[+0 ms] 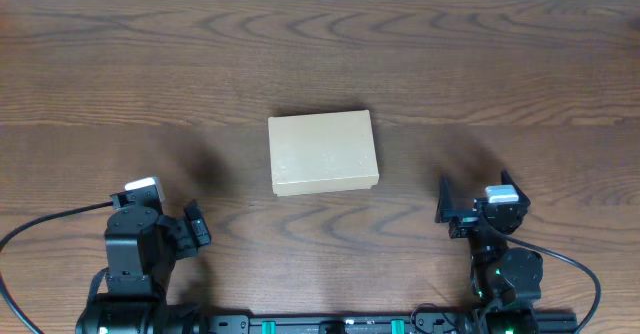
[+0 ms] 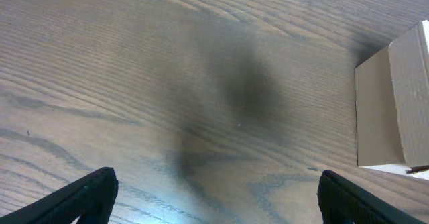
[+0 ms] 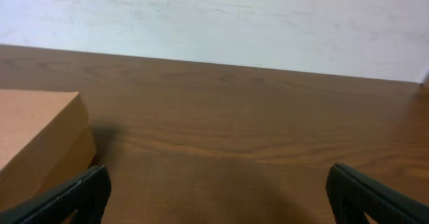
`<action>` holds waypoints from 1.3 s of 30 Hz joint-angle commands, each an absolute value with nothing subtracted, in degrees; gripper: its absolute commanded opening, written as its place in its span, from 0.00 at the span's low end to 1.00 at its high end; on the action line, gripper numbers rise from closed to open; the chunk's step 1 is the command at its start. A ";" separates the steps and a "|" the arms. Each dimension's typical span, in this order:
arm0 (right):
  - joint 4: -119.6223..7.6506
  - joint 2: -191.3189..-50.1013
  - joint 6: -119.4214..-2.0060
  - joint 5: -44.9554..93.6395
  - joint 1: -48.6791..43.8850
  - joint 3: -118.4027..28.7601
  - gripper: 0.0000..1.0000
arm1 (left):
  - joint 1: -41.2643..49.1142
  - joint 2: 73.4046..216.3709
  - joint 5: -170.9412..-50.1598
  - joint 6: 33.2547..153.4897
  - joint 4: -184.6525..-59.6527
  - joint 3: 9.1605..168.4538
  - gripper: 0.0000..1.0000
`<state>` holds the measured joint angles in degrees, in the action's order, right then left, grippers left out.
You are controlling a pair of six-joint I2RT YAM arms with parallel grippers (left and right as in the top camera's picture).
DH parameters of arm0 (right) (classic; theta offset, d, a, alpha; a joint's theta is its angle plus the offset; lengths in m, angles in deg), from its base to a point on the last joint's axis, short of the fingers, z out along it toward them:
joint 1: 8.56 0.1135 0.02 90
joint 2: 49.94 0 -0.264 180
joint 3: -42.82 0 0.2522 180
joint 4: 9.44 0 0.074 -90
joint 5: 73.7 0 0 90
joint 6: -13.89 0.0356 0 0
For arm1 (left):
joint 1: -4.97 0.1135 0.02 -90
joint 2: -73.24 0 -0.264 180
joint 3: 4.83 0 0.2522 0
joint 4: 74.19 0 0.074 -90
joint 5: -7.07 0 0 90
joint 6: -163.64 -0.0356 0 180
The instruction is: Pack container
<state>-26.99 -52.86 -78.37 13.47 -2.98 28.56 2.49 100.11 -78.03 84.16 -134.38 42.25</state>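
Both gape empty: left claw point(image 2: 216, 200) and right claw point(image 3: 221, 200), well clear of the container point(image 1: 323, 152), lid shut on the desk point(image 1: 500, 74); nothing loose in sight, packing looks not yet begun.

Dark-brown wood-grain table point(image 1: 480, 64); directly on it, 1 tan cardboard container point(image 1: 323, 152), lid down, flat near the middle.

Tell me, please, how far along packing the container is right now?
Nothing is visibly done: the small tan cardboard box sits shut, contents hidden. Nothing is in hand: the left claw and right claw are open, empty and clear of it. Opening and filling look not yet done, though no items to pack are in view.
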 commanded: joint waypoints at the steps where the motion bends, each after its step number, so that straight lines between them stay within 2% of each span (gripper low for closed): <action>1: -26.97 -52.29 -75.05 10.28 -2.32 28.74 0.99 | 2.27 99.81 -77.39 84.57 -134.47 42.06 0.95; 39: -26.80 -52.35 -73.37 9.25 -2.52 28.74 0.99 | 2.52 99.17 -78.55 84.66 -135.10 41.97 0.96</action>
